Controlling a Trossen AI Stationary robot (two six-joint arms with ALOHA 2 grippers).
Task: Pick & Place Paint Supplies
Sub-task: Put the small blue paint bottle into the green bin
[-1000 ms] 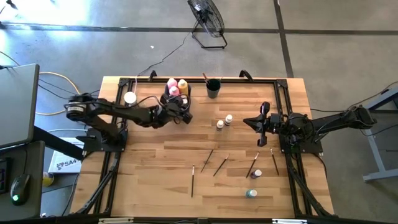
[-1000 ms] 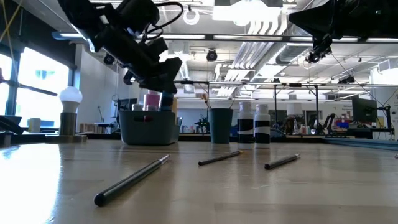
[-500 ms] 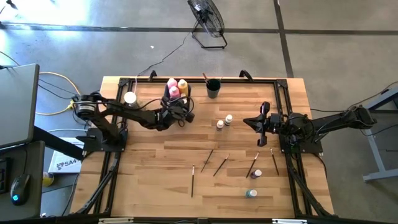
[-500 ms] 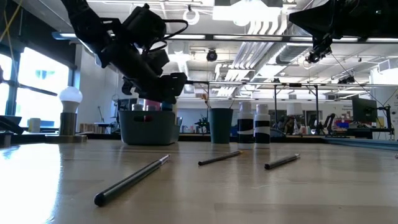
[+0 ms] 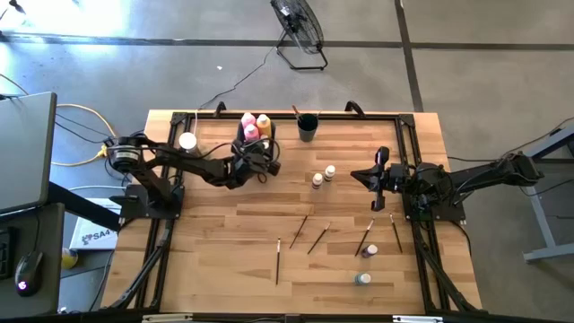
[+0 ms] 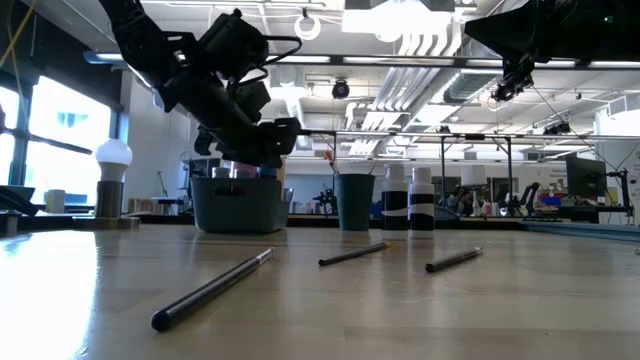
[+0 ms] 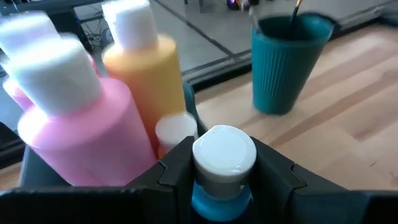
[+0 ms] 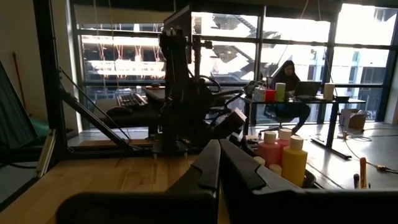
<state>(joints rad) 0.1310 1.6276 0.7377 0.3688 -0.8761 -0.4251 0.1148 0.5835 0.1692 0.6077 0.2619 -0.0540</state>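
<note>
My left gripper (image 5: 262, 163) is shut on a small blue paint bottle with a white cap (image 7: 224, 163). It hangs at the near side of a dark bin (image 5: 254, 136) at the table's far edge. Standing in the bin are two tall pink bottles (image 7: 81, 124), a tall yellow bottle (image 7: 144, 74) and a small white-capped bottle (image 7: 176, 130). Two small bottles (image 5: 317, 180) (image 5: 330, 171) stand mid-table, and two others (image 5: 371, 250) (image 5: 361, 279) near the front right. Several paintbrushes (image 5: 300, 231) lie flat. My right gripper (image 5: 355, 174) hangs shut at the right, holding nothing. My left gripper pinches the small blue bottle between its two fingers (image 7: 174, 169), just below the white cap on the bottle's neck and shoulder (image 7: 219, 190). The fingers reach in from the table's left and slant a little downward. The bottle stands roughly upright, its lower part behind the bin's near edge.
A teal cup (image 5: 308, 127) with a brush in it stands right of the bin. A white knob on a round tan base (image 5: 186, 141) sits left of the bin. Black frame rails (image 5: 161, 242) run along the table's sides. Bare wood lies toward the near left.
My left gripper, still holding the small bottle, has sunk toward the bin and rolled a little at the wrist. It is moving now.
</note>
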